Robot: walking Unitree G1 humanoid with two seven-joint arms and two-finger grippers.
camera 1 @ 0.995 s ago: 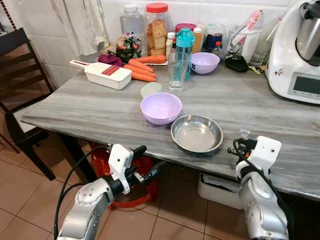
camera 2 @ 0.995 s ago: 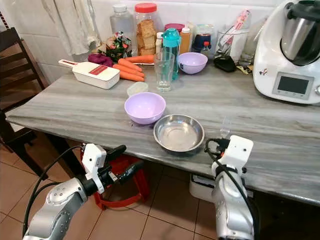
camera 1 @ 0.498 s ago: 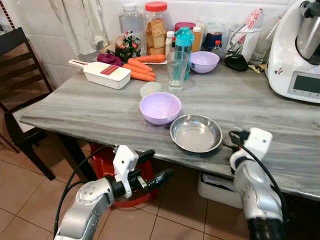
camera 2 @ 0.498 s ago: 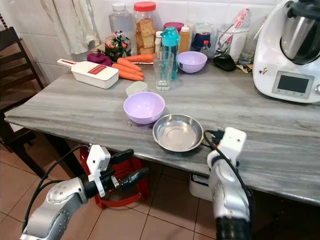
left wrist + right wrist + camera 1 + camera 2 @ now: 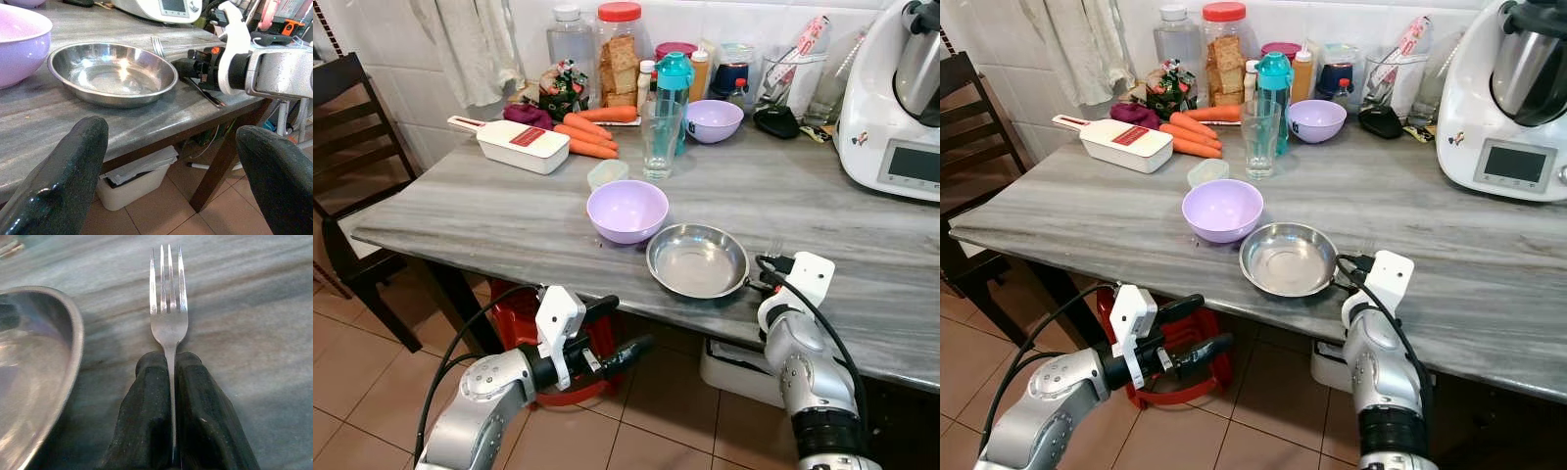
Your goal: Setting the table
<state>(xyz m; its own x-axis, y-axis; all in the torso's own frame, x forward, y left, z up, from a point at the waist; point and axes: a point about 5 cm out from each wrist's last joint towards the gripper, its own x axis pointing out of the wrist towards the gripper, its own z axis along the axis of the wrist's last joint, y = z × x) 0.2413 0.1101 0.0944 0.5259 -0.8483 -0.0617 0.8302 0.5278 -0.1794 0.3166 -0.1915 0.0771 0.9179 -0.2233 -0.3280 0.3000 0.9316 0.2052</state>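
The right gripper (image 5: 171,406) has its jaws pinched tight on the handle of a fork (image 5: 168,308), tines lying low over the grey table (image 5: 509,211) just beside the steel plate (image 5: 698,260) — the handle itself is hidden between the fingers. The left gripper (image 5: 607,328) hangs just off the near table edge — jaws spread wide, holding nothing. A lilac bowl (image 5: 627,211) touches the plate's far-left rim.
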